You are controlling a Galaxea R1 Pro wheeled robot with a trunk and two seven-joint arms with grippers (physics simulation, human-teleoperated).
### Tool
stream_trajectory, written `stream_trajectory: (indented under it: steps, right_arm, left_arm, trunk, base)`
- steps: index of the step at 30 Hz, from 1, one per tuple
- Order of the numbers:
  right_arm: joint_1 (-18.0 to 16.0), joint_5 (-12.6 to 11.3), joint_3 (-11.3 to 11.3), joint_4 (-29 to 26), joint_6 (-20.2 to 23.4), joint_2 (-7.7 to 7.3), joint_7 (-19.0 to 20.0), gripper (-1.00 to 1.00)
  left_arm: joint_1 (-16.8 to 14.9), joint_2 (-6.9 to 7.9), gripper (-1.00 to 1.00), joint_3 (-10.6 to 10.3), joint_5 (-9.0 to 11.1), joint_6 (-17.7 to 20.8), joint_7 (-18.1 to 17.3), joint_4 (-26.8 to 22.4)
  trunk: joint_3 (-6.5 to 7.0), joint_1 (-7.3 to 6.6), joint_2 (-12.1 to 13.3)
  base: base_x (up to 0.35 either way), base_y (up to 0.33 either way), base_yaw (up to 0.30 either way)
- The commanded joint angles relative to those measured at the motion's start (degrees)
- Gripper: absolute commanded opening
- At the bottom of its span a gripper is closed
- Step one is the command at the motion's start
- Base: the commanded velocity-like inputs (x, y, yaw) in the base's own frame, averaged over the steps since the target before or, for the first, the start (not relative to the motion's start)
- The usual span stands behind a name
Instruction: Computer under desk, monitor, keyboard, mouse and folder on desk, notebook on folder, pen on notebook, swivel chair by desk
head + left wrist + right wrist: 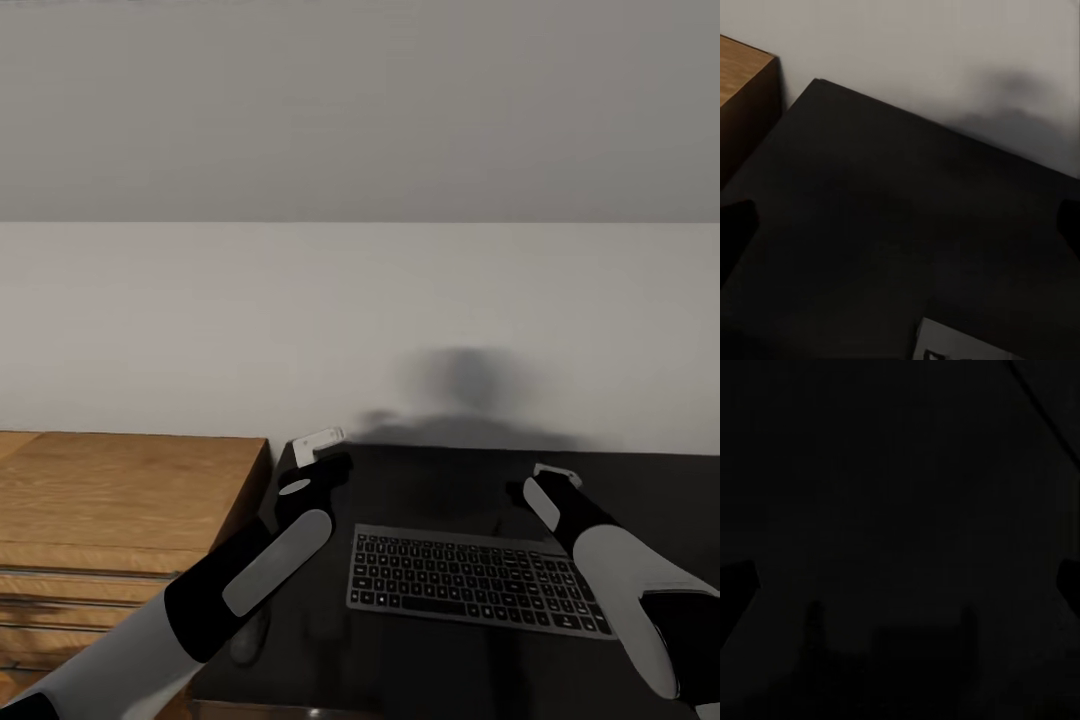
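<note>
A: What is lying on the desk (440,680) right now?

B: A keyboard (478,581) is sitting in the lower middle of the head view, flat on the dark top, between the two arms. Its keys are showing pale marks, but they are too small to read. No brand or label is coming through anywhere.

A: And the mouse?

B: A dark rounded shape (250,634) is peeking out beside the left forearm at the lower left of the frame, on the desk's near left edge. It may be the mouse, but I cannot tell for sure.

A: Where are the hands sitting?

B: The left hand (318,452) is hovering over the desk's far left corner, just left of centre in the frame. The right hand (548,482) is hanging over the desk past the keyboard's far right end, right of centre. In the left wrist view dark fingertips (735,232) are showing at both side edges, far apart, so that hand is spread wide. In the right wrist view a fingertip (736,585) is sitting at each side edge too, so that hand is also wide open.

A: Is one view giving something another is missing?

B: The left wrist view is showing the desk corner against the wall, a pale keyboard corner (960,343) at the bottom edge, and a wooden cabinet (742,90) at the upper left. The head view is showing that cabinet (120,500) at the left, touching the desk. The right wrist view is almost all black.
</note>
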Motion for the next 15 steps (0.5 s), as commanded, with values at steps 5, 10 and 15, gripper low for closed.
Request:
stream_trajectory:
  steps: [5,10,15]
  right_arm:
    - [0.0,-0.6,0.4,-1.3,0.2,-0.07,-0.2,1.00]
    - [0.0,-0.6,0.4,-1.6,0.2,-0.08,-0.1,1.00]
    - [0.0,-0.6,0.4,-1.7,0.1,-0.15,0.0,1.00]
  left_arm:
    - [-0.1,0.03,1.00,-0.1,0.0,0.6,0.3,-0.1]
    - [-0.1,0.03,1.00,-0.1,0.0,0.6,0.3,-0.2]
    - [-0.1,-0.08,1.00,-0.1,-0.1,0.6,0.3,-0.8]
  trunk:
    - [-0.07,0.02,0.0]
    - [-0.07,0.02,0.0]
    - [-0.07,0.02,0.0]
  base:
    - [0.058,0.000,0.000]
    - [0.017,0.000,0.000]
    - [0.004,0.000,0.000]
